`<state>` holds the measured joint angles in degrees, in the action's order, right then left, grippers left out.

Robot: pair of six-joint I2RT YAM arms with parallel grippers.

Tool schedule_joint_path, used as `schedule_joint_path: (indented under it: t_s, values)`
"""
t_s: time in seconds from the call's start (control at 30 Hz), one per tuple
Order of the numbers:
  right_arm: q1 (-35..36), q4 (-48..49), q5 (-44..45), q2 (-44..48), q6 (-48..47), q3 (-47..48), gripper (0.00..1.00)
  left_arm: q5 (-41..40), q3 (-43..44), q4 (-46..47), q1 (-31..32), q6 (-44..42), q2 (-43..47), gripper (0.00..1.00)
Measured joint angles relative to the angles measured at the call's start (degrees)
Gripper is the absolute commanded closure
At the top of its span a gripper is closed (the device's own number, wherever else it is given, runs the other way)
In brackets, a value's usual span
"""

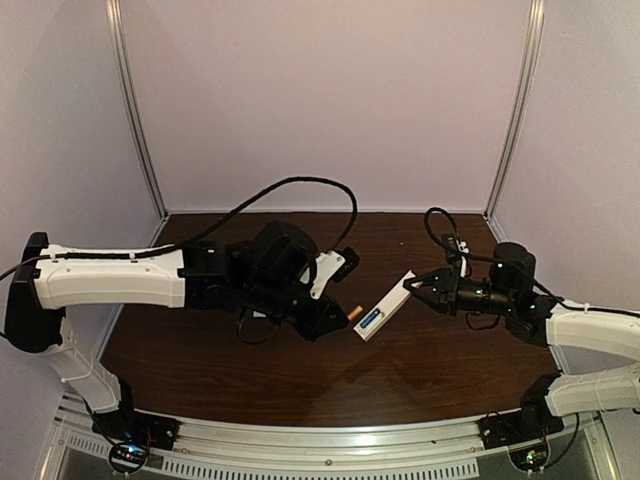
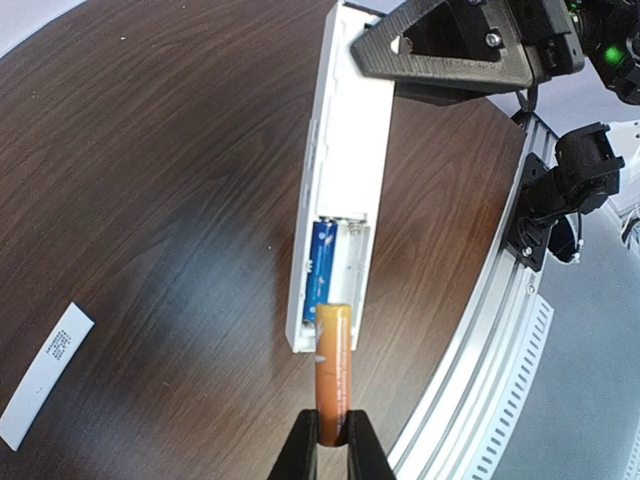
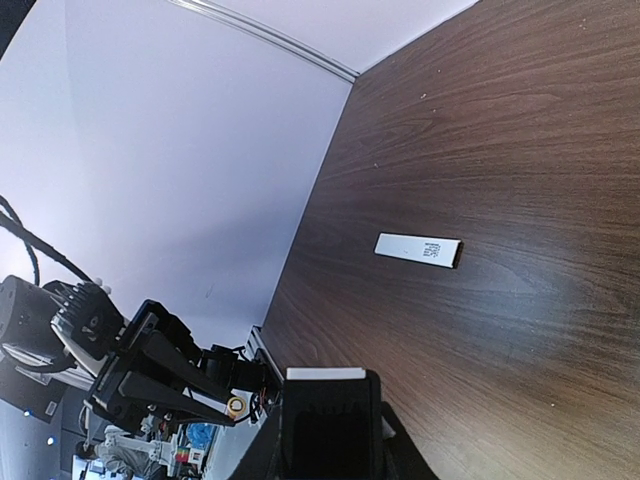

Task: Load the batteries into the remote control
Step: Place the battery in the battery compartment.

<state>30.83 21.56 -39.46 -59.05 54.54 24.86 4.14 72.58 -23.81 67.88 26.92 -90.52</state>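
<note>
Reaching inward, left pincer (image 2: 333, 428) clamps orange battery (image 2: 333, 358).

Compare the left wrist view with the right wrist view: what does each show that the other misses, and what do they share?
Left wrist only: the remote control's open compartment with the blue battery seated inside, and the orange battery pinched in the left gripper, its tip by the empty slot. Right wrist only: the left arm seen from outside. Both: the white cover strip lying flat on the brown table, and the remote control held by the right gripper.
</note>
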Motion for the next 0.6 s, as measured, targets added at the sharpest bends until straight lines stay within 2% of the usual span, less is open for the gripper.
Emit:
schedule_joint_path:
  t_s: [0.6]
  values:
    - [4.98,5.22,5.27,-3.04,2.27,-0.17,1.00,-0.76,8.20,-7.91,1.36,-0.09,-5.27,1.00]
